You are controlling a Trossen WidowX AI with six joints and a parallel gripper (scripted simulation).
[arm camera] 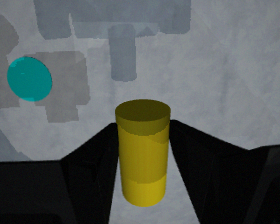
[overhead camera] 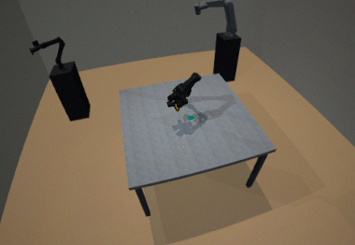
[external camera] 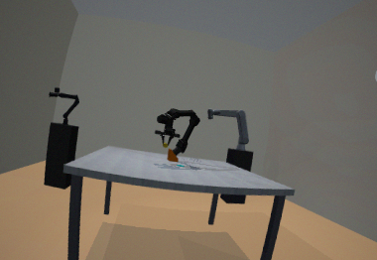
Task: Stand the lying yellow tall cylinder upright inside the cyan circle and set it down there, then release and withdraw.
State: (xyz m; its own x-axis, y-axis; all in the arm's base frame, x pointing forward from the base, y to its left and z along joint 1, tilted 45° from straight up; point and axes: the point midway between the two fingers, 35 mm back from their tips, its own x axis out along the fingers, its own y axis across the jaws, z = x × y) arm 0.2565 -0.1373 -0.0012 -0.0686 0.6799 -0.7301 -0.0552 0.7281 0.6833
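The yellow cylinder point(overhead camera: 177, 108) point(external camera: 165, 145) point(arm camera: 143, 157) is held above the table. In the wrist view one flat end faces partly toward the camera and the body narrows away below it; its exact tilt is hard to tell. My gripper point(overhead camera: 176, 106) point(external camera: 166, 142) point(arm camera: 143, 126) is shut on it, with one dark finger at each side. The cyan circle point(overhead camera: 191, 117) point(external camera: 181, 166) point(arm camera: 29, 79) lies flat on the table, at the upper left in the wrist view. The cylinder is off to one side of the circle and above its level.
The grey table point(overhead camera: 154, 160) point(external camera: 114, 167) carries the arm and its shadows. An orange piece point(external camera: 172, 155) shows by the arm's foot in the exterior view. Two other arms stand beyond the table on black pedestals point(overhead camera: 70, 92) point(overhead camera: 227, 57).
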